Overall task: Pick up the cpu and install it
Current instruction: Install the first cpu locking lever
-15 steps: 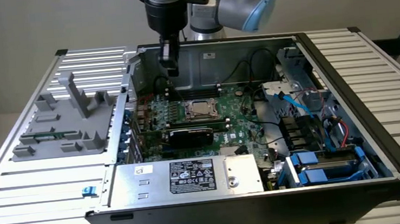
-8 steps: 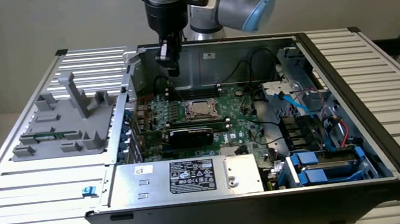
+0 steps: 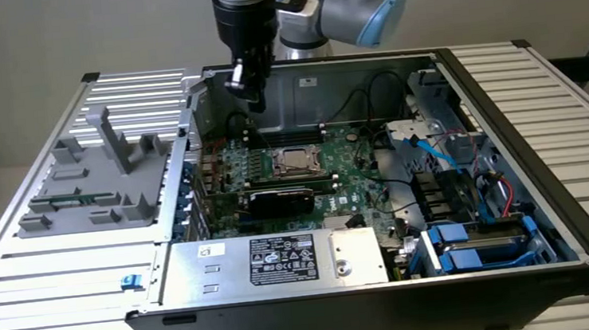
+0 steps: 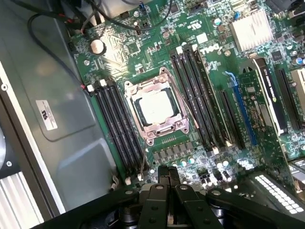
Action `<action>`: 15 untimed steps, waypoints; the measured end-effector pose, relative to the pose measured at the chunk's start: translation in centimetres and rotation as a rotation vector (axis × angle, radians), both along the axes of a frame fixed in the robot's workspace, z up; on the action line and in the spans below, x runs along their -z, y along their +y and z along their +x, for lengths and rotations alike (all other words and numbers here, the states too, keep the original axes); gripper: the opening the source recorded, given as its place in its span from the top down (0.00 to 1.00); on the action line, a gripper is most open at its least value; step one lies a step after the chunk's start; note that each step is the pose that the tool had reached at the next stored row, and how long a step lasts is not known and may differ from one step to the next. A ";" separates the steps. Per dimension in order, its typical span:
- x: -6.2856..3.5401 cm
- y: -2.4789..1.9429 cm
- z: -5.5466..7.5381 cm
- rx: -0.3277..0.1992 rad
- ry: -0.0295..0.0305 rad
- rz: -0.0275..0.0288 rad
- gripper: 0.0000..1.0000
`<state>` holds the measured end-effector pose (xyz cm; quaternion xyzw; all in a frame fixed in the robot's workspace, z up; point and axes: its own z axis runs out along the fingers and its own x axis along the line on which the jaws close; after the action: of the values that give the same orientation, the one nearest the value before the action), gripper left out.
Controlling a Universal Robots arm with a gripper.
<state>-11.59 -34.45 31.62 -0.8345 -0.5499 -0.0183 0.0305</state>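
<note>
The cpu point(image 3: 294, 161) point(image 4: 155, 107) is a shiny silver-tan square lying flat inside the metal-framed socket point(image 4: 177, 125) on the green motherboard point(image 3: 352, 182) of the open computer case. My gripper point(image 3: 253, 98) point(image 4: 167, 172) hangs above the back left part of the board, well above the cpu and apart from it. Its black fingers point(image 4: 163, 177) are pressed together, shut with nothing between them.
Black memory slots point(image 4: 116, 124) flank the socket on both sides. A black card point(image 3: 281, 200) and the silver power supply point(image 3: 271, 259) lie nearer the case front. Cables and blue drive bays point(image 3: 473, 245) fill the exterior view's right. A grey fixture point(image 3: 94, 182) stands outside the case's left wall.
</note>
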 end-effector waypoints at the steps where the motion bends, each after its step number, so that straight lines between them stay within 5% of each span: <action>1: 0.00 0.00 0.0 0.017 0.0000 0.0000 0.89; 15: 0.04 0.00 0.0 0.254 0.0000 0.0000 0.89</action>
<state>-11.59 -34.45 31.58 -0.8974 -0.4399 -0.0220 0.0279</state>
